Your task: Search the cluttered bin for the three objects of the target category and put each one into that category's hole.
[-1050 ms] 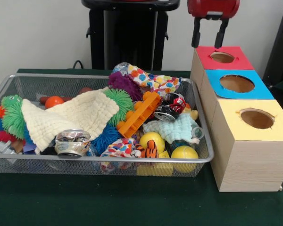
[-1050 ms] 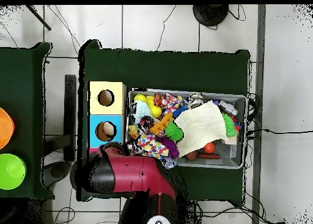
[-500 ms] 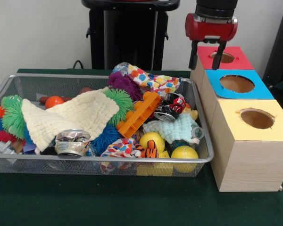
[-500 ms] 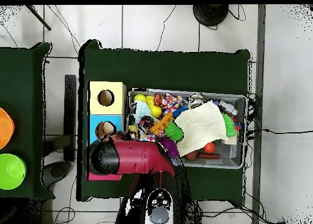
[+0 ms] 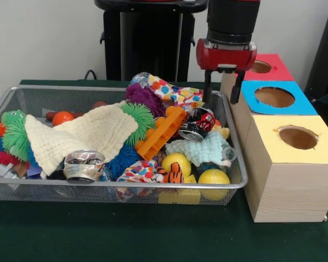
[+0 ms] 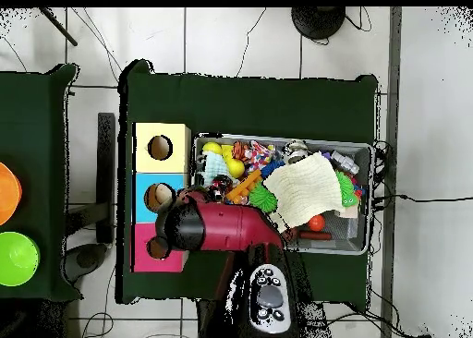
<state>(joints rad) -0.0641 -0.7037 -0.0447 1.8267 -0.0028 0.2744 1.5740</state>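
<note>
The tool (image 5: 222, 94) has moved from above the red box (image 5: 261, 66) to the bin (image 5: 120, 185) edge, descending. Fingers are spread and empty. Judgement: a new search begins; the target objects remain in the clutter, unidentified.

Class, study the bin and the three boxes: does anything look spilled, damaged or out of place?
The black and red can in the bin looks crushed. The toys are jumbled but all inside the wire bin, and the three boxes stand in a straight row beside it. The gripper hangs open, holding nothing.
</note>
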